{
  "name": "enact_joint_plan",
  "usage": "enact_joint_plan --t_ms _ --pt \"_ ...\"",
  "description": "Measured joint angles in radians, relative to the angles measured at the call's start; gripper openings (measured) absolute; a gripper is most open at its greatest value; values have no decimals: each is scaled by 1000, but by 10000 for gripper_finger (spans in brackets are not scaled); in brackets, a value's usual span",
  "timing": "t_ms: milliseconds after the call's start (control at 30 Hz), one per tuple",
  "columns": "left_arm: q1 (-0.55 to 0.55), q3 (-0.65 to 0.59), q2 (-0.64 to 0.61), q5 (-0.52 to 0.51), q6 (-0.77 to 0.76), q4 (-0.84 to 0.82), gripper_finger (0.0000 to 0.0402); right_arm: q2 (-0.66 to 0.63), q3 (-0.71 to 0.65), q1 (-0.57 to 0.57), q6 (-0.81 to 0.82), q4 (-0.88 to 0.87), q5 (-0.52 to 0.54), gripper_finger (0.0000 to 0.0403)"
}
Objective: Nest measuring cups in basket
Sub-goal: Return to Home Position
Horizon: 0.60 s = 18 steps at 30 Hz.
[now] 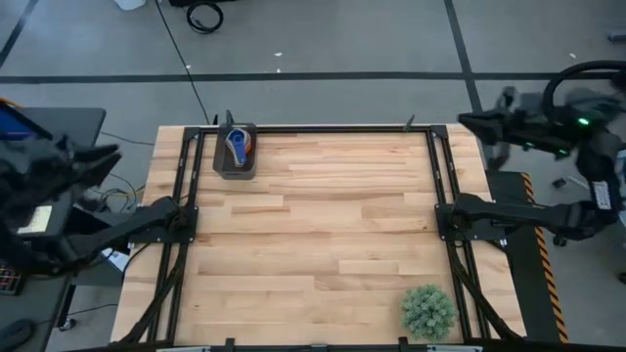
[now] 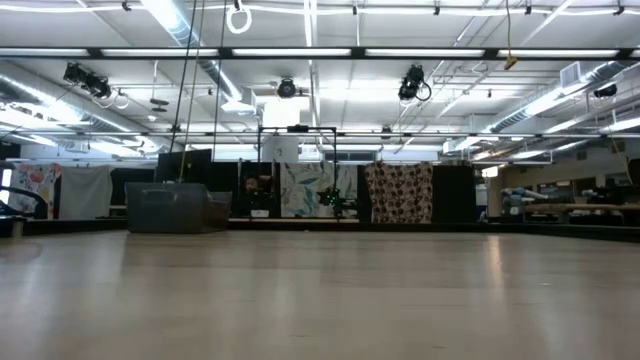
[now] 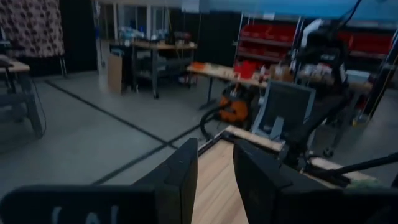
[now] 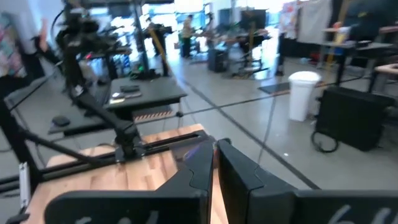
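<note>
We see the basket (image 1: 219, 162) at the bench's (image 1: 323, 225) far left corner, the measuring cups (image 1: 238, 145) stacked inside. Our left tool (image 3: 214, 149) hangs slightly parted beyond the left edge; the right tool (image 4: 216, 149), fingers together, beyond the far right corner.

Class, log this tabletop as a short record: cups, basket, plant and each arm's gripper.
measuring cups: nested in the basket, blue and orange showing
basket: table corner on the left arm's side, top of high view
plant ball: opposite corner, right arm's side
left gripper: off the table's left side, fingers open, empty
right gripper: off the table's right side, fingers shut, empty
</note>
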Motion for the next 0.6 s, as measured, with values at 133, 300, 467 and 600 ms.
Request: enact_joint_plan --t_ms 133,300,467,600 --pt "0 0 -102 0 -30 -19 107 -90 0 0 32 -58 55 29" --pt "2 0 -212 0 -37 -59 107 -184 -1 0 50 -107 88 29" --pt "19 0 -295 0 -54 -71 107 -242 -1 0 54 -113 86 29" --pt "36 0 -348 0 -47 -106 107 -263 -2 0 51 -165 74 29"
